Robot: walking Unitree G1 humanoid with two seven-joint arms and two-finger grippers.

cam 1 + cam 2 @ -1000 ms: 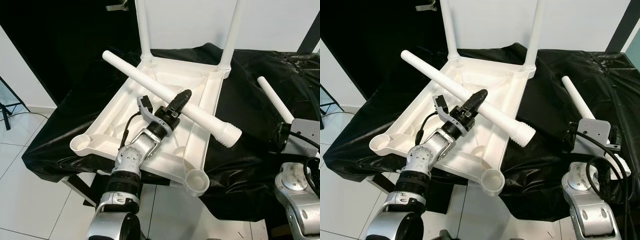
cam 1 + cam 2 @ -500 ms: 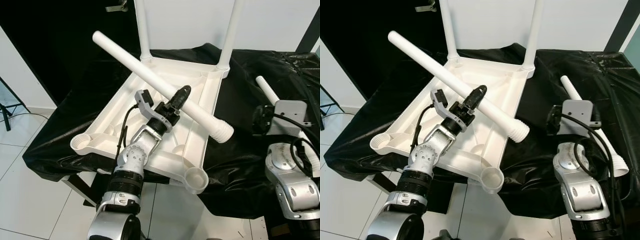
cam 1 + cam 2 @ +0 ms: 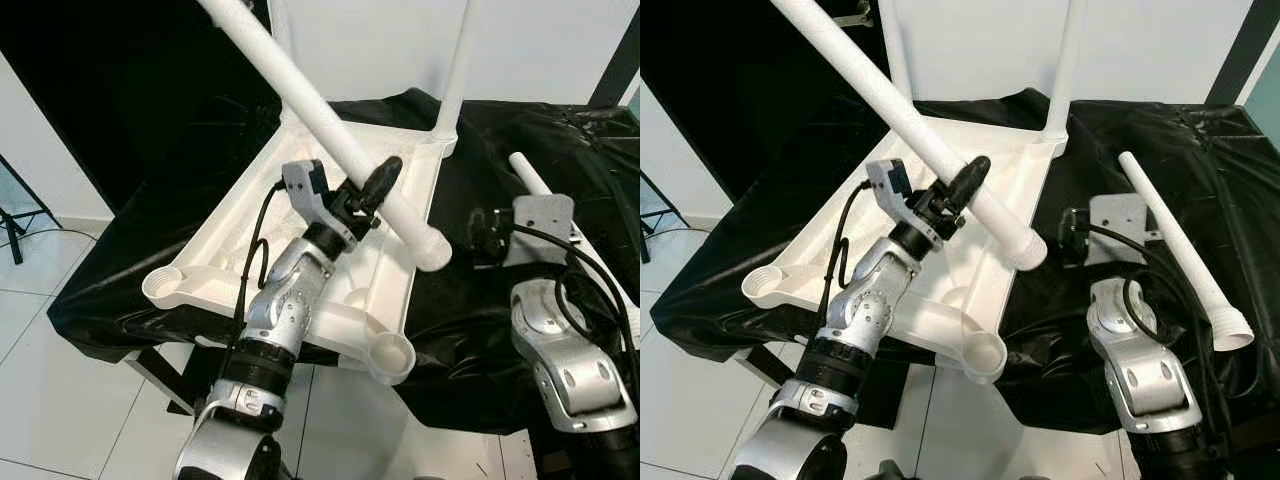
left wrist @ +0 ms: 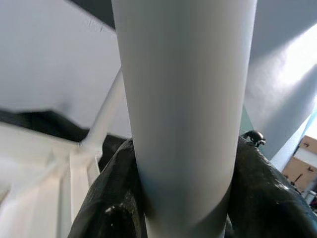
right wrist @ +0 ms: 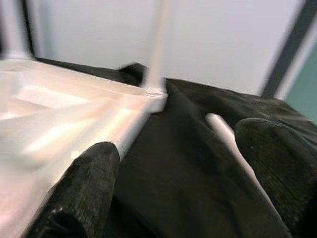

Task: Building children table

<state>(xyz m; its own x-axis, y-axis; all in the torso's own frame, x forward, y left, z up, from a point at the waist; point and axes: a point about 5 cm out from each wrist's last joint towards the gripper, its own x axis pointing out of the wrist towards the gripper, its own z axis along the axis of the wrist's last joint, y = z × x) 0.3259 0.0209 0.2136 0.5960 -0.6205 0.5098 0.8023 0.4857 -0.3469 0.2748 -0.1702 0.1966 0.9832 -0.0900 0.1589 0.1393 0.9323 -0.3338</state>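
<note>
white table leg held aloft over upturned tabletop

a white table leg [image 3: 330, 130] was held by the left gripper [image 3: 375, 190], the two black fingers [image 4: 116, 198] being closed against both sides of the tube, as was seen in the left wrist view. the leg was tilted steeply, its plain end raised toward the upper left and its ribbed, threaded end [image 3: 1025, 250] lowered just above the right rim of the tabletop.

the white children's tabletop [image 3: 250, 230] was laid upside down on a surface draped in black cloth [image 3: 1120, 150]. two legs [image 3: 1065, 60] were already stood upright in the far corner sockets. the near left socket [image 3: 160, 285] and the near right socket [image 3: 392, 355] were left unfilled.

a second loose leg [image 3: 1175, 240] was laid on the black cloth to the right of the tabletop, its flared end nearest the robot.

the right gripper [image 5: 188, 168] was raised beside the tabletop's right edge, its two fingers spread well apart with nothing between them; the loose leg and the tabletop's far corner were seen, blurred, beyond them.
</note>
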